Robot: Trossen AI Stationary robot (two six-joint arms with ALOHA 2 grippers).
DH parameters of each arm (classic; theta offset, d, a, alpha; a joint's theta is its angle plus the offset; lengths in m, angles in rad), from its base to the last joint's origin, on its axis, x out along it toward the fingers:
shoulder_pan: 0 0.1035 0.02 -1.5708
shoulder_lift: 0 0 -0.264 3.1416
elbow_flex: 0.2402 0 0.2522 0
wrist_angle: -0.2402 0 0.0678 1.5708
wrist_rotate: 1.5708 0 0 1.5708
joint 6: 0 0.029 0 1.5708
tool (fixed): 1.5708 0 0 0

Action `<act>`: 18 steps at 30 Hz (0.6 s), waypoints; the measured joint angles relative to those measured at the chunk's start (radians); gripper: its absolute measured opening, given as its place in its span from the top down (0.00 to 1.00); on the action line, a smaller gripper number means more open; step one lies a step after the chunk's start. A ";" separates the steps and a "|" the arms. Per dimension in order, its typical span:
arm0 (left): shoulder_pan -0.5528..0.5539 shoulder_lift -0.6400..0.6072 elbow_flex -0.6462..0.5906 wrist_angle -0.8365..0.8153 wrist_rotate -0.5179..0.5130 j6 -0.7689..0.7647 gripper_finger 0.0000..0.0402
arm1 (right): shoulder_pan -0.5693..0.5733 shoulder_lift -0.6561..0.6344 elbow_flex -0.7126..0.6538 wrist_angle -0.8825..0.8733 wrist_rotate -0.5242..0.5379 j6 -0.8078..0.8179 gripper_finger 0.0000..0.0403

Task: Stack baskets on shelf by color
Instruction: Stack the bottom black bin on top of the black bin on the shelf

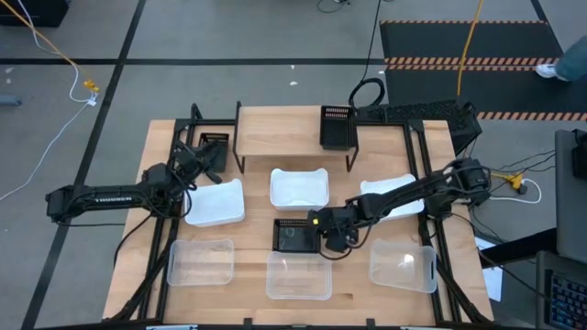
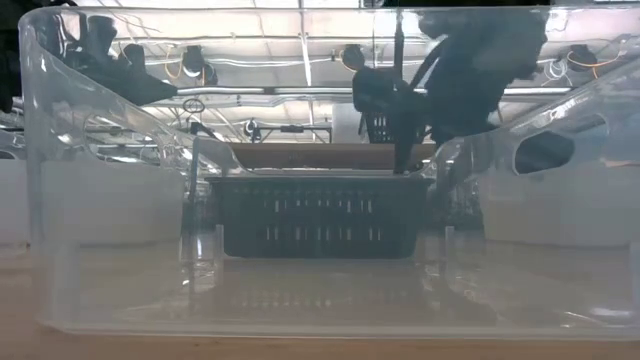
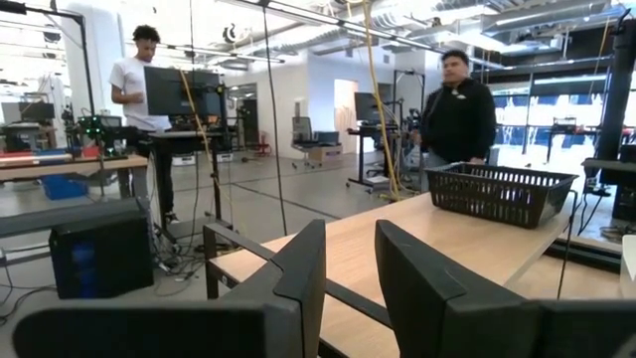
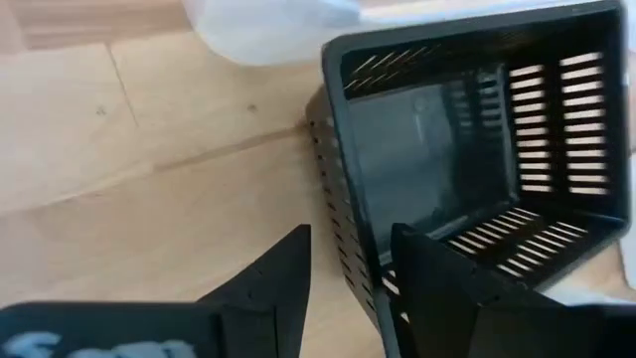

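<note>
The right gripper (image 4: 348,268) straddles the near wall of a black basket (image 1: 295,235) mid-table, one finger inside, one outside, jaws parted and not visibly pinching, while the left gripper (image 3: 348,268), half-open and empty, hovers by the shelf (image 1: 293,128).

Even overhead light, soft shadows; the low view blurs through a clear basket (image 2: 110,200) wall.

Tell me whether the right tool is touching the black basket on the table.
Cannot tell. In the right wrist view the right tool straddles the black basket's side wall, one finger inside, one outside, but neither contact nor a gap shows plainly.
</note>
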 joint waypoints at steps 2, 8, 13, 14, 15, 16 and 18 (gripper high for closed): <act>0.000 0.000 0.000 -0.002 0.000 0.000 0.77 | -0.006 0.014 0.000 0.009 -0.001 0.004 0.67; 0.000 0.000 0.000 -0.013 0.000 0.000 0.77 | -0.023 0.053 0.000 0.008 -0.002 0.006 0.84; 0.000 0.000 0.000 -0.014 0.000 0.001 0.77 | -0.027 0.033 0.000 0.008 -0.004 -0.014 0.98; 0.000 0.000 0.000 -0.014 0.000 0.001 0.77 | -0.027 0.021 0.000 0.015 -0.004 -0.014 0.98; 0.000 0.000 0.000 -0.014 0.000 0.001 0.77 | -0.028 0.012 0.000 0.020 -0.005 -0.014 0.98; 0.000 0.000 0.000 -0.013 0.000 0.001 0.77 | -0.029 0.002 0.000 0.026 -0.007 -0.013 0.98; 0.000 0.000 0.000 -0.014 0.000 0.001 0.77 | -0.030 -0.017 0.000 0.034 -0.032 -0.010 0.99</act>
